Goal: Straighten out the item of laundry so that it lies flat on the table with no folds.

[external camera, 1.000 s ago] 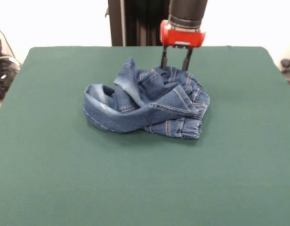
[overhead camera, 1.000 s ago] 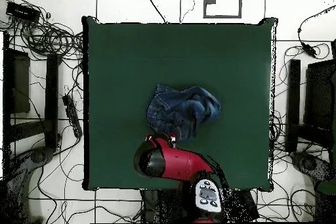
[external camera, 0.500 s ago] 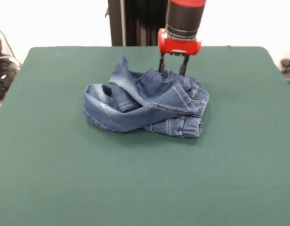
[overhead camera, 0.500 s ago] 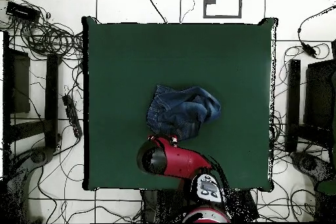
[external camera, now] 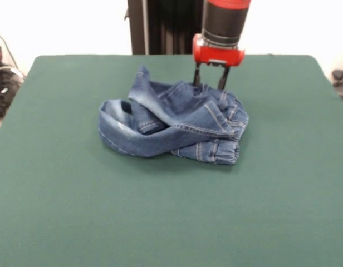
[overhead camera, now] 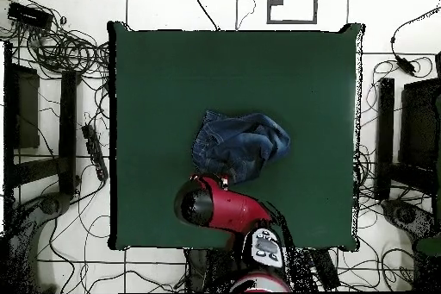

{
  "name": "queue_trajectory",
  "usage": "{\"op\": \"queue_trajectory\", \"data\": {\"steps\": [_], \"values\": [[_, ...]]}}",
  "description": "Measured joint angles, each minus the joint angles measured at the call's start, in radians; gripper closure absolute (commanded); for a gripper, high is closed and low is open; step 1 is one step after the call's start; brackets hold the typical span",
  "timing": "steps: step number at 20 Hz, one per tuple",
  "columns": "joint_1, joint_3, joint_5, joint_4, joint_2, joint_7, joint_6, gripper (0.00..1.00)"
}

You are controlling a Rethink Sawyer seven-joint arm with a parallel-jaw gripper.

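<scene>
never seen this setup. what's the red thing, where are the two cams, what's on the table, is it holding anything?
The red and black thing is a robot arm with a two-fingered gripper at its end. One camera sits across the table and faces the robot, so the arm comes down from the top of that picture. The other looks straight down from above, with the robot's base at the bottom, so the two views are turned half round against each other.

On the green table lies one thing: a small pair of blue jeans, crumpled in a heap with folds, not flat. In the overhead view the jeans sit near the table's middle.

The gripper's fingers stand apart at the far edge of the heap; nothing is lifted, so it appears to hold nothing.
</scene>
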Motion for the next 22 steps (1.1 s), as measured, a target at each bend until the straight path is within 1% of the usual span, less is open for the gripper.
{"op": "queue_trajectory", "data": {"steps": [5,10,12,16,22], "values": [[0.083,-0.034,0.062,0.0,-0.05,0.003,0.076,0.0],[0.172,-0.069,0.128,-0.007,-0.079,0.021,0.109,0.0],[0.194,-0.078,0.149,-0.016,-0.074,0.037,0.109,0.0],[0.209,-0.089,0.167,-0.036,-0.061,0.052,0.109,0.0],[0.233,-0.167,0.167,-0.111,-0.017,0.056,0.109,0.0]]}}
